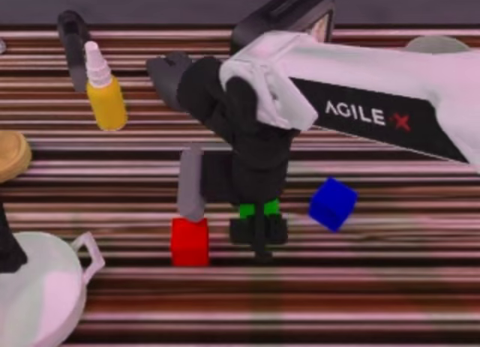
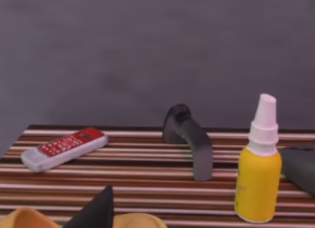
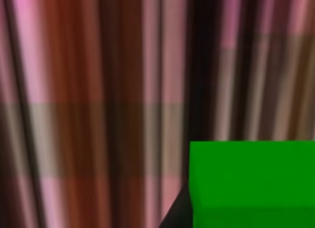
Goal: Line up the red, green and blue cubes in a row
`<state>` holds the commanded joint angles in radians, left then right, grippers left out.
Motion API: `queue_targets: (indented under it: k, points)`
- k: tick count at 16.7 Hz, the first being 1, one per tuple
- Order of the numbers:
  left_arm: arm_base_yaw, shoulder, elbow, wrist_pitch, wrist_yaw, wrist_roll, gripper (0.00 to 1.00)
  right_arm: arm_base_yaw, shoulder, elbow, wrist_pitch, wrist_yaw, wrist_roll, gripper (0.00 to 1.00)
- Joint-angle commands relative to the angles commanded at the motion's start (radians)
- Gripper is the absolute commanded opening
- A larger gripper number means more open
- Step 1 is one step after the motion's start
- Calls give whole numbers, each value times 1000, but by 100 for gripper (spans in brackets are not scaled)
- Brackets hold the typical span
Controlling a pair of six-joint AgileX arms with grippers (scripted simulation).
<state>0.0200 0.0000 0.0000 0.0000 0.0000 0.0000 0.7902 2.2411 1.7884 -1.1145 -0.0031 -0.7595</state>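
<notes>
My right gripper (image 1: 259,228) reaches in from the right to the middle of the table and is shut on the green cube (image 1: 260,208). In the right wrist view the green cube (image 3: 251,181) fills the near corner, with a black fingertip (image 3: 179,214) against its side. The red cube (image 1: 190,242) lies just left of the gripper on the table. To the gripper's right sits the blue cube (image 1: 332,203), turned at an angle. My left arm (image 1: 6,249) is parked at the left edge; one dark fingertip (image 2: 98,208) shows far off centre, open.
A grey bar-shaped part of my right gripper shows just behind the red cube. A yellow bottle (image 1: 106,100), a dark curved object (image 1: 73,47) and a dark mouse (image 1: 169,73) lie at the back left. A white pot (image 1: 37,294) fills the front left corner. A red-and-white remote (image 2: 66,148) lies farther off.
</notes>
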Motion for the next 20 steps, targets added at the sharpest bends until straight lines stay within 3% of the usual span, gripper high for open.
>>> queue_targets:
  k: [4, 8, 20]
  points:
    - [0, 0, 0, 0, 0, 0, 100, 9, 35, -87, 125, 0, -6, 0]
    - [0, 0, 0, 0, 0, 0, 100, 9, 39, -96, 135, 1, -7, 0]
    - [0, 0, 0, 0, 0, 0, 100, 9, 39, -96, 135, 1, -7, 90]
